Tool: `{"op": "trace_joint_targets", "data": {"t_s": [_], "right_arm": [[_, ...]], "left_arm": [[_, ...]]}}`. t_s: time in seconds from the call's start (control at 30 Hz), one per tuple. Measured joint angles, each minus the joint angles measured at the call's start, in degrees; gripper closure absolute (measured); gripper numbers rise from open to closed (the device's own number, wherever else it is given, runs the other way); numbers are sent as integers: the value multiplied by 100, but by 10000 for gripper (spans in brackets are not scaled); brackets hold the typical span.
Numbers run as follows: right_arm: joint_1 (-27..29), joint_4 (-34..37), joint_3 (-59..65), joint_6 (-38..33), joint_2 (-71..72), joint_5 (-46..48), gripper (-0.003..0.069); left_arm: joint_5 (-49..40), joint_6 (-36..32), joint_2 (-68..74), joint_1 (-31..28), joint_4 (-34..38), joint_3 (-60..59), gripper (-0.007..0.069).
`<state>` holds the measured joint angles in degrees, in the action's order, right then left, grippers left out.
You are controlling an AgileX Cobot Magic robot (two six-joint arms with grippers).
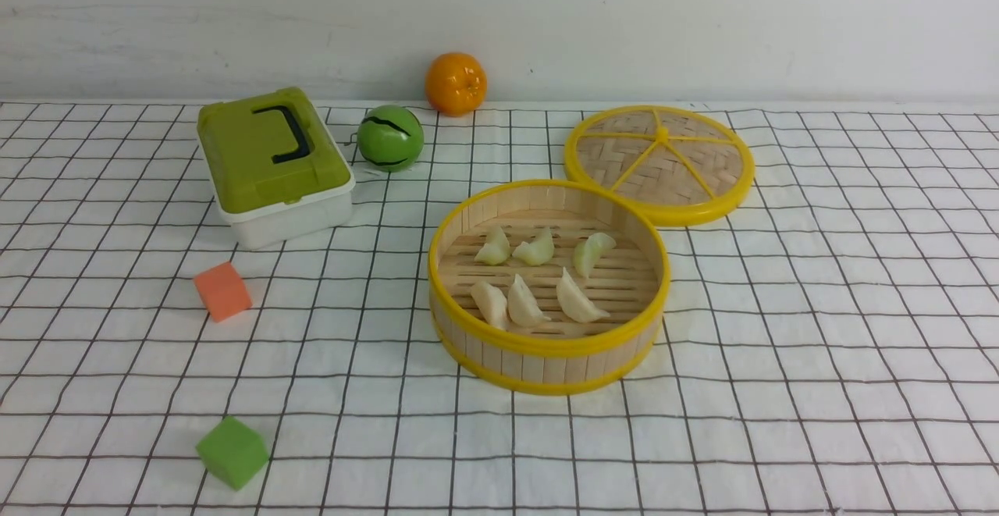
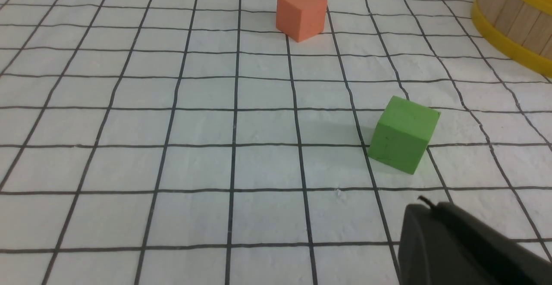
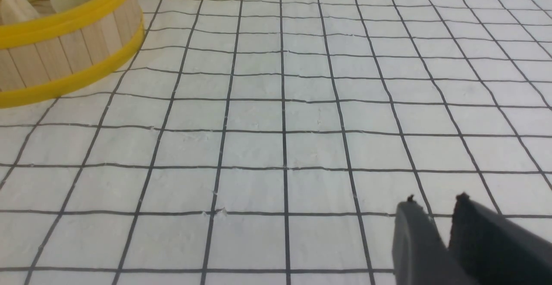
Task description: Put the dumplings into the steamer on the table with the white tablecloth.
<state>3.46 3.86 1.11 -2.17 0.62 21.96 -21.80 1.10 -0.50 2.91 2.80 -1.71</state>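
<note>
Cream and pale-green dumplings point(image 1: 538, 282), likely light, smooth, pinchable across the belly, all lie in steamer point(image 1: 546, 360), far from left gripper point(image 2: 424, 203) pressed together, right gripper point(image 3: 435, 201) slightly parted, empty.

Six dumplings point(image 1: 538, 278) lie inside the steamer point(image 1: 546, 348) — three pale green along the far row, three cream-white along the near row, all resting on its slatted floor. The round, yellow-rimmed bamboo basket stands upright, right of centre on the surface's grid-lined white tablecloth point(image 1: 819, 360).
</note>
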Motion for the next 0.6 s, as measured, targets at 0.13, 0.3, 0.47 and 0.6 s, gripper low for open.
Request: {"op": "trace_joint_targets", "data": {"t_s": [0.13,0.3,0.47,0.6], "right_arm": [[0,0,0,0,0,0,515],[0,0,0,0,0,0,510],[0,0,0,0,0,0,503],[0,0,0,0,0,0,503]], "left_arm": [[0,0,0,0,0,0,625],[0,0,0,0,0,0,622],[0,0,0,0,0,0,615],[0,0,0,0,0,0,609]]}}
